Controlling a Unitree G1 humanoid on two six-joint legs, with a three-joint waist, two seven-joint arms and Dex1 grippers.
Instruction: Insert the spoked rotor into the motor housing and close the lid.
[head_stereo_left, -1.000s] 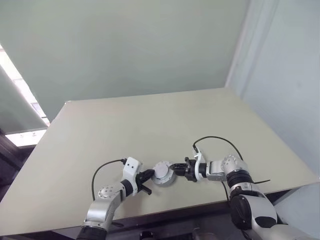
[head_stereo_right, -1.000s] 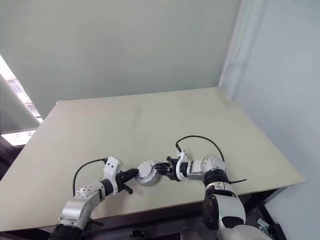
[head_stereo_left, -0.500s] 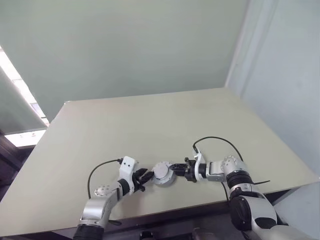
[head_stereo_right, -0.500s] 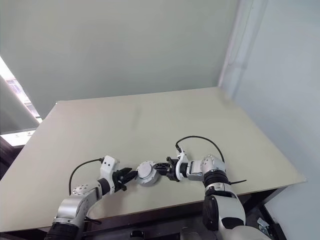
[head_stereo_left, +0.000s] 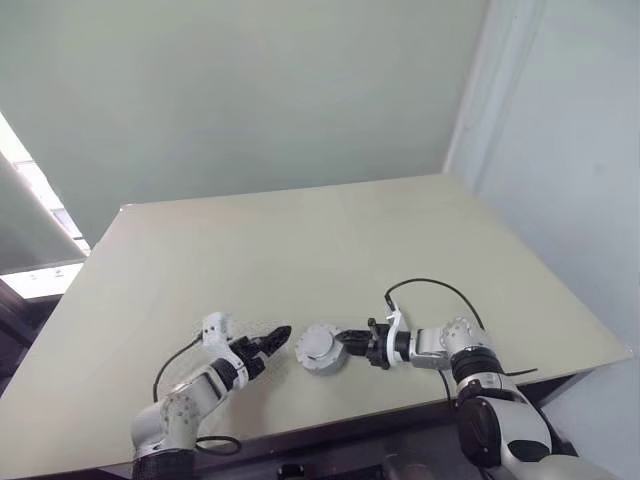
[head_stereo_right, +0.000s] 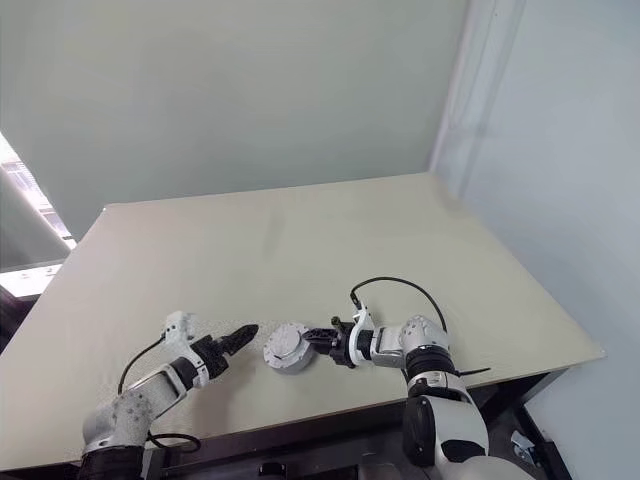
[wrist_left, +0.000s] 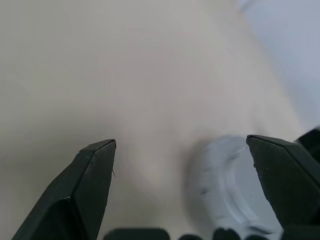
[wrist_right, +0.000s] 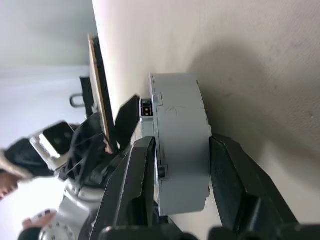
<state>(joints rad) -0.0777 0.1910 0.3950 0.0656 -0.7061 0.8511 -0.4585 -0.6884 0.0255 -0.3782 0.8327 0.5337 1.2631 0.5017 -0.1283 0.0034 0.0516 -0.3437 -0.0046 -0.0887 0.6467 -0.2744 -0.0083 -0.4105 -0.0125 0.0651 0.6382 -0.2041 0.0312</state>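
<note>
**Closed motor unit, near table edge, held from the right**

Item: the motor housing (head_stereo_left: 320, 348), a round pale-grey drum with the lid (head_stereo_right: 285, 343) seated on top, notched rim and flat pale face upward. The spoked rotor cannot be made out; you may judge it to be inside, since the lid sits flush, but nothing confirms that. The drum's axis stands upright on the table (head_stereo_left: 300, 250), close to the near edge and roughly midway between the two arms.

Right gripper (wrist_right: 176, 165): you have its two black fingers clamped across the drum's thickness, one on the lid face and one on the underside, reaching in level from the right. The jaws stand at a middling width, set by the drum itself.

Left gripper (wrist_left: 182, 170): jaws spread wide, nothing between them. It sits just to the left of the drum and apart from it, fingers pointing towards it. In its own wrist view the drum lies ahead and off towards one fingertip, not centred in the gap.

Relation to note: the drum lies between the two grippers along one left-to-right line, with the right one on it and the left one just short. If the lid needs a final press or twist, you would likely bring the free left hand back in while the right steadies the body.

Surroundings: bare beige tabletop; a black cable (head_stereo_left: 430, 285) loops above the right wrist.
</note>
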